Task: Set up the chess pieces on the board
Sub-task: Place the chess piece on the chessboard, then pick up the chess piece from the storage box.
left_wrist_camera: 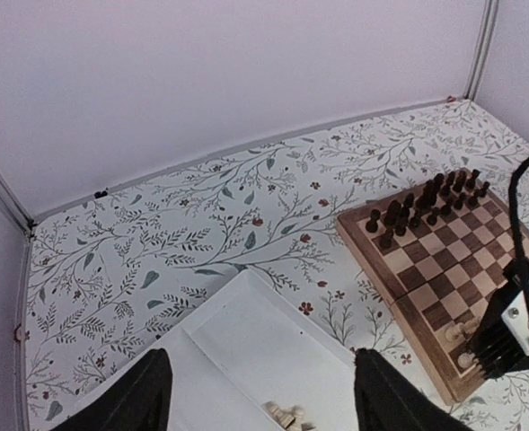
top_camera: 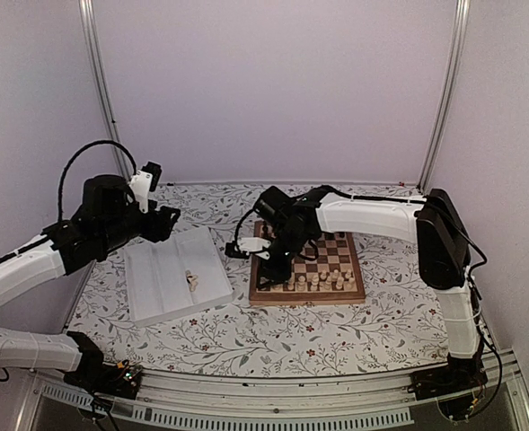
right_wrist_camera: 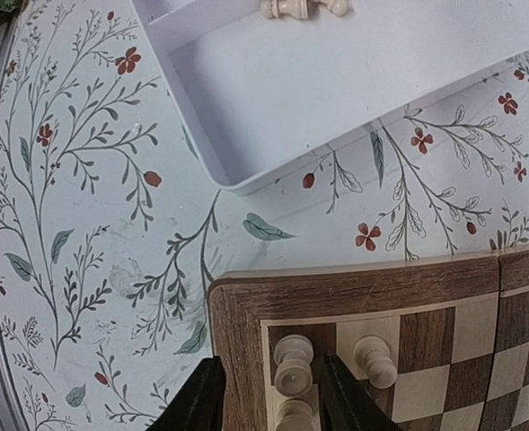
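The board (top_camera: 334,254) lies at centre right, with dark chessmen along its far rows and pale chess pieces (top_camera: 322,280) along its near rows. My right gripper (top_camera: 273,267) hangs over the board's near left corner. In the right wrist view it (right_wrist_camera: 271,409) is open, its fingers straddling a pale piece (right_wrist_camera: 293,364) that stands on the corner square; another pale piece (right_wrist_camera: 374,359) stands beside it. My left gripper (left_wrist_camera: 262,404) is open and empty above the white tray (left_wrist_camera: 246,341). A few pale pieces (left_wrist_camera: 286,416) lie in the tray.
The white tray (top_camera: 161,269) sits left of the board on the floral tablecloth, also seen in the right wrist view (right_wrist_camera: 336,90). Dark chessmen (left_wrist_camera: 426,202) fill the board's far rows. Purple walls enclose the table at the back and sides.
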Controlling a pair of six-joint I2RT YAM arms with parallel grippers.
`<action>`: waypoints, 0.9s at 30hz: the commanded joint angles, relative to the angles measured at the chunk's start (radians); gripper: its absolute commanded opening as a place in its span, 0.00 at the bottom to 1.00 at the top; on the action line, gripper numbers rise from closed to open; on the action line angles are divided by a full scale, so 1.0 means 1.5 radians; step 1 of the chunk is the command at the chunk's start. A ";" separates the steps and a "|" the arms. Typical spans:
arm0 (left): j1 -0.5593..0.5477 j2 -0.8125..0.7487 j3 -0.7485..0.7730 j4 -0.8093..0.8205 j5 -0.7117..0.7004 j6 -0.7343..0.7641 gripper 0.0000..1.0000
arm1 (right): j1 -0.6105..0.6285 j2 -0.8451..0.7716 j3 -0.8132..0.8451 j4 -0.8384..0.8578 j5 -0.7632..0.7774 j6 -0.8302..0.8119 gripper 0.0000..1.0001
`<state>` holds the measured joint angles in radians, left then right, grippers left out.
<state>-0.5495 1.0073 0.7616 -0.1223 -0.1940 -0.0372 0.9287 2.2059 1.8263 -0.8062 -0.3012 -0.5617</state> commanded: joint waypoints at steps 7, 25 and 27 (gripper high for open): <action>-0.001 0.126 0.107 -0.334 0.084 -0.271 0.43 | -0.045 -0.154 -0.045 -0.009 -0.115 0.004 0.40; -0.119 0.489 0.306 -0.481 0.042 -0.358 0.46 | -0.078 -0.321 -0.232 0.100 -0.176 0.008 0.41; -0.121 0.508 0.316 -0.491 0.034 -0.371 0.47 | -0.079 -0.328 -0.243 0.105 -0.182 0.007 0.41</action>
<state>-0.7185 1.7271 1.1919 -0.7551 -0.0879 -0.5297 0.8112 1.7676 1.4891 -0.6933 -0.5354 -0.5560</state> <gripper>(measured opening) 0.461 0.405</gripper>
